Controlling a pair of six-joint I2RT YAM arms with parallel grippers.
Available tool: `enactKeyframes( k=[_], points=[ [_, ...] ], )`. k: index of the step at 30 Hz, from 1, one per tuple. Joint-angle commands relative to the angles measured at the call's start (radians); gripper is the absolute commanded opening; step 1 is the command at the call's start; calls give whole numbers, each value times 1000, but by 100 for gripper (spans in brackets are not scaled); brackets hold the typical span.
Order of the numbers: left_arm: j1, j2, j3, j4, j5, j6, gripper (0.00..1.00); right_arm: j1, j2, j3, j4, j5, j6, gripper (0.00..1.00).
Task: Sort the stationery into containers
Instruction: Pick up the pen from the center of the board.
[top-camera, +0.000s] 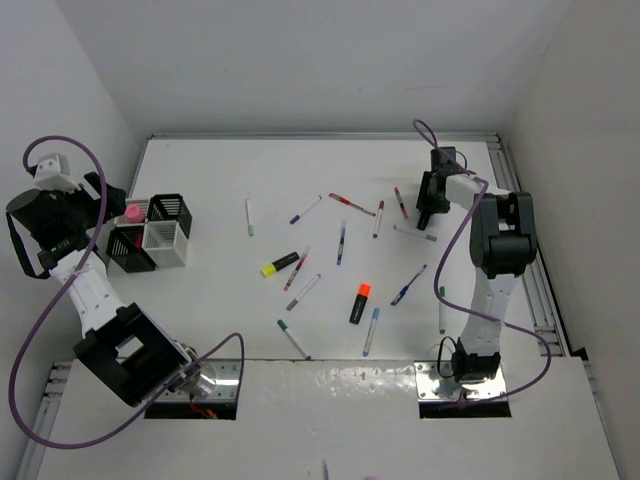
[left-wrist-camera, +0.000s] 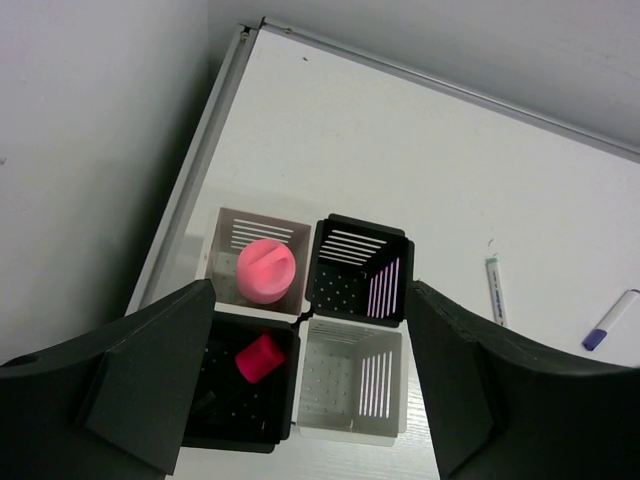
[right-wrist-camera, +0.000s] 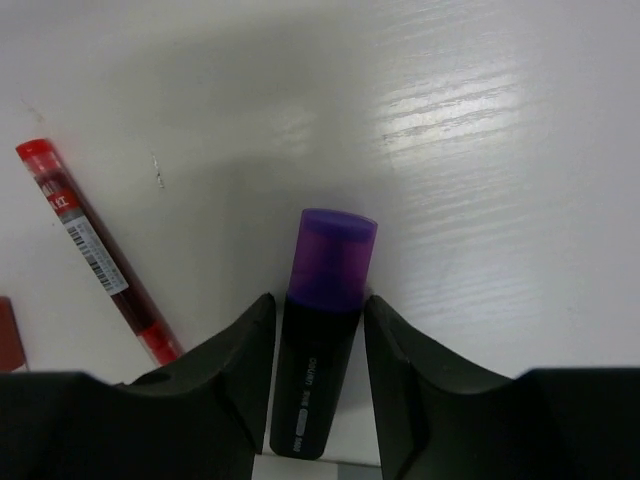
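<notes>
**Sorting barely begun: two pink pieces binned, purple marker being gripped**

Far left: four containers (top-camera: 150, 232) are clustered two by two near the left edge of the surface (top-camera: 220, 170). The left jaws are held above them, spread wide, with nothing between them. In the left wrist view, a pink stick (left-wrist-camera: 266, 270) is seen standing in the far-left holder. A smaller pink-red piece (left-wrist-camera: 260, 358) is seen in the near black holder (left-wrist-camera: 245, 415). Nothing is seen in the other black holder (left-wrist-camera: 340, 290) or in the white holder (left-wrist-camera: 335, 385).

Middle: about fifteen loose pieces are scattered over the surface, well apart from the containers. Most are thin pens (top-camera: 341, 242). A yellow highlighter (top-camera: 280, 264) and an orange-black highlighter (top-camera: 360, 303) are also counted among them.

Right: the right jaws are brought in against both sides of the black barrel of a purple-capped marker (right-wrist-camera: 325, 300), so a pinch is judged made. A red pen (right-wrist-camera: 95, 265) is left lying near it. Whether the marker is lifted off the surface cannot be told.

Progress is judged early. Two pieces are binned, one is in hand, and nearly all the rest is left to be sorted.
</notes>
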Motion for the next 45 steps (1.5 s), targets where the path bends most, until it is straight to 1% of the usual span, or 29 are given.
enactKeyframes(
  k=[1,4,5,7,8,9,11,12,14,15,16,17,19,20,22,23,24,25,26,27,28,29,30,31,32,34,35,38,45],
  points=[
    [-6,-5,45,39,12,-29,83,7,27,14,-19,15,-37,40],
    [-4,1,58,35,25,-26,82,10,27,-9,-19,19,-51,40],
    [-4,4,66,33,26,-21,82,10,27,-10,-13,18,-57,30],
    [-4,10,81,31,40,-20,81,11,15,-7,-5,7,-80,16],
    [-6,7,83,38,64,-21,81,13,9,2,-7,1,-89,5],
    [-6,6,86,59,83,-30,80,11,1,12,-16,-10,-99,1],
    [-6,0,81,77,145,-56,79,14,-25,78,-42,-69,-129,0],
    [-6,0,77,150,172,-99,79,11,-31,109,-75,-98,-151,0],
    [-13,-10,72,192,256,-150,77,4,-70,189,-106,-242,-163,0],
    [-21,-17,72,231,320,-200,75,2,-89,216,-103,-360,-181,0],
    [-35,-17,74,240,321,-216,75,2,-113,221,-94,-361,-188,0],
    [-48,-31,78,243,365,-227,74,7,-144,223,-84,-486,-200,0],
    [-111,-55,89,208,391,-218,72,34,-236,217,-70,-577,-234,0],
    [-174,-84,91,167,414,-184,71,77,-309,209,-73,-647,-259,0],
    [-248,-118,98,105,414,-139,71,132,-399,140,-56,-683,-325,0],
    [-319,-146,100,61,404,-129,71,199,-452,99,2,-692,-347,0],
    [-353,-158,97,36,402,-139,71,238,-504,59,34,-677,-411,0],
    [-390,-171,91,25,402,-158,69,319,-604,-34,70,-663,-440,0],
    [-456,-177,59,25,399,-190,68,361,-646,-76,131,-642,-477,0],
    [-490,-181,31,65,399,-272,68,410,-685,-114,160,-575,-549,0],
    [-528,-192,3,77,396,-309,66,500,-747,-179,177,-536,-582,0],
    [-603,-197,-39,152,372,-364,66,542,-775,-200,206,-499,-617,0],
    [-639,-200,-54,166,353,-380,66,585,-804,-230,220,-411,-664,0],
    [-677,-206,-63,180,336,-389,66,661,-812,-234,226,-366,-681,0],
    [-746,-203,-67,202,306,-408,66,692,-816,-236,239,-326,-704,0],
    [-812,-197,-74,223,292,-432,66,770,-812,-222,245,-222,-723,0],
    [-850,-197,-86,284,301,-479,66,789,-806,-212,242,-202,-734,0],
    [-877,-188,-120,306,310,-524,66,853,-792,-182,226,-156,-767,0],
    [-906,-143,-60,312,342,-535,67,926,-772,-205,259,-99,-850,0]
  ],
)
